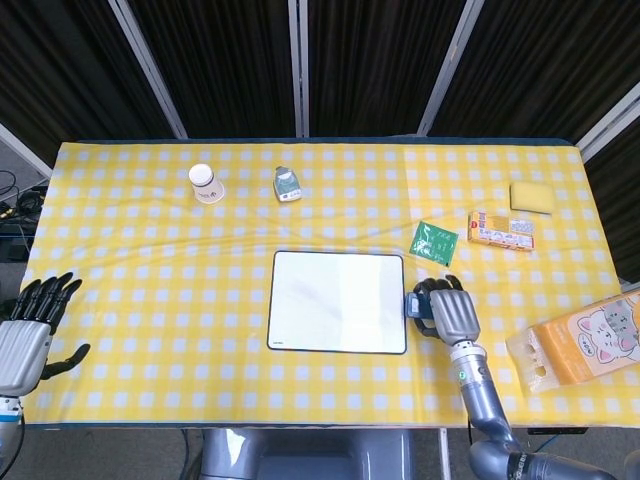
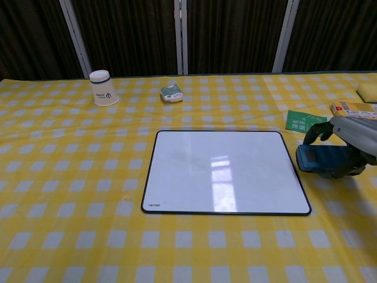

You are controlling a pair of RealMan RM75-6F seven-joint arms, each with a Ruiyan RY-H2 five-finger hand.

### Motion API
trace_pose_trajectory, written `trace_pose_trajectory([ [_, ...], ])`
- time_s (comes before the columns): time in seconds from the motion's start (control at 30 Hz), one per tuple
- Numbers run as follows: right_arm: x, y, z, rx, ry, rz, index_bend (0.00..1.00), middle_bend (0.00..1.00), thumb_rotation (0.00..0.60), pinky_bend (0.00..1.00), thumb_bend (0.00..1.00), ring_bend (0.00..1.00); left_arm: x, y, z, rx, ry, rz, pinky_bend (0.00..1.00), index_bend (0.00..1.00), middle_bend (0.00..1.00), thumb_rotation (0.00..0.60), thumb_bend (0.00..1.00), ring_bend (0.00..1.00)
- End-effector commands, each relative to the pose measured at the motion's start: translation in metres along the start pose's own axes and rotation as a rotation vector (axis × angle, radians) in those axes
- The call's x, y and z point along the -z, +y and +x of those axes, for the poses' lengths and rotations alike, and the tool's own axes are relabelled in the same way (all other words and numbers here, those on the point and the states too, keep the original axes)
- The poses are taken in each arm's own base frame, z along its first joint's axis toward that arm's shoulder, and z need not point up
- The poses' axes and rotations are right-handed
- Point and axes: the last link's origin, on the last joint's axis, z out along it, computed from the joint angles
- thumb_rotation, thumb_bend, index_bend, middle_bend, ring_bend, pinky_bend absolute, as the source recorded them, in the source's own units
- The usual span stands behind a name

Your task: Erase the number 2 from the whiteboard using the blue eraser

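Blue eraser sits in my right hand, fingers curled around it, low over the yellow checked tablecloth just off the right edge of the whiteboard. Chest view shows the eraser's short end toward the board, close to the cloth; cannot tell if it touches. In the head view the right hand covers most of the eraser, only a blue sliver showing beside the board's right rim. Board surface reads plain white with glare, dark frame, small logo at its near left corner.

My left hand hangs off the near left corner of the table, fingers spread, holding nothing; only the head view shows it.

Near right: orange cat-print package at the table edge. Past my right hand, a green packet lies near the board's far right corner, then a small printed box and a yellow sponge. Far left-centre: upside-down paper cup, and a small green-and-white pouch. Behind the table, dark curtains with pale metal posts.
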Motion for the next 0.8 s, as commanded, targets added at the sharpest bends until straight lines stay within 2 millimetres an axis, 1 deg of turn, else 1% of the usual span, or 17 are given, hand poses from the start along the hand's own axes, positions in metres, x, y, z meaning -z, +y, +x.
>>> trace_pose_trajectory([
  [0.03, 0.002, 0.003, 0.004, 0.029, 0.005, -0.003, 0.28, 0.03, 0.6, 0.0, 0.22, 0.0, 0.001, 0.0, 0.0, -0.002, -0.001, 0.001, 0.0, 0.05, 0.0, 0.6, 0.25, 0.0],
  [0.07, 0.003, 0.005, 0.007, 0.04, 0.011, -0.004, 0.22, 0.01, 0.6, 0.0, 0.2, 0.0, 0.001, 0.0, 0.0, -0.004, 0.0, 0.001, 0.0, 0.05, 0.0, 0.6, 0.25, 0.0],
  [0.17, 0.012, 0.009, 0.021, 0.047, 0.038, 0.0, 0.1, 0.0, 0.6, 0.0, 0.17, 0.0, 0.003, -0.001, 0.0, -0.008, 0.006, 0.005, 0.0, 0.05, 0.0, 0.6, 0.25, 0.0],
  [0.3, 0.021, 0.016, 0.029, 0.06, 0.054, -0.003, 0.01, 0.0, 0.6, 0.0, 0.13, 0.0, 0.004, -0.002, 0.0, -0.009, 0.007, 0.012, 0.0, 0.05, 0.0, 0.6, 0.25, 0.0],
  [0.43, 0.036, 0.022, 0.041, 0.027, 0.099, 0.004, 0.0, 0.0, 0.6, 0.0, 0.13, 0.0, 0.007, -0.005, 0.002, -0.015, 0.018, 0.021, 0.0, 0.04, 0.0, 0.6, 0.25, 0.0],
  [0.5, 0.051, 0.03, 0.052, 0.029, 0.162, 0.014, 0.0, 0.0, 0.6, 0.0, 0.13, 0.0, 0.009, -0.008, 0.001, -0.016, 0.029, 0.026, 0.0, 0.03, 0.0, 0.6, 0.25, 0.0],
  [0.57, 0.069, 0.043, 0.063, 0.057, 0.234, 0.023, 0.0, 0.0, 0.6, 0.0, 0.12, 0.0, 0.01, -0.011, -0.001, -0.022, 0.039, 0.032, 0.0, 0.01, 0.0, 0.6, 0.25, 0.0],
  [0.63, 0.079, 0.052, 0.07, 0.075, 0.276, 0.026, 0.0, 0.0, 0.6, 0.0, 0.12, 0.0, 0.011, -0.013, -0.002, -0.025, 0.045, 0.034, 0.0, 0.0, 0.0, 0.6, 0.25, 0.0],
  [0.67, 0.092, 0.063, 0.078, 0.092, 0.331, 0.012, 0.0, 0.0, 0.6, 0.0, 0.12, 0.0, 0.012, -0.015, -0.003, -0.03, 0.051, 0.036, 0.0, 0.0, 0.0, 0.6, 0.24, 0.0],
  [0.73, 0.109, 0.075, 0.086, 0.091, 0.374, 0.003, 0.0, 0.0, 0.6, 0.0, 0.12, 0.0, 0.013, -0.015, -0.004, -0.037, 0.059, 0.031, 0.0, 0.0, 0.0, 0.6, 0.24, 0.0],
  [0.8, 0.122, 0.085, 0.095, 0.084, 0.393, -0.009, 0.0, 0.0, 0.6, 0.0, 0.12, 0.0, 0.015, -0.015, -0.006, -0.04, 0.065, 0.03, 0.0, 0.0, 0.0, 0.6, 0.24, 0.0],
])
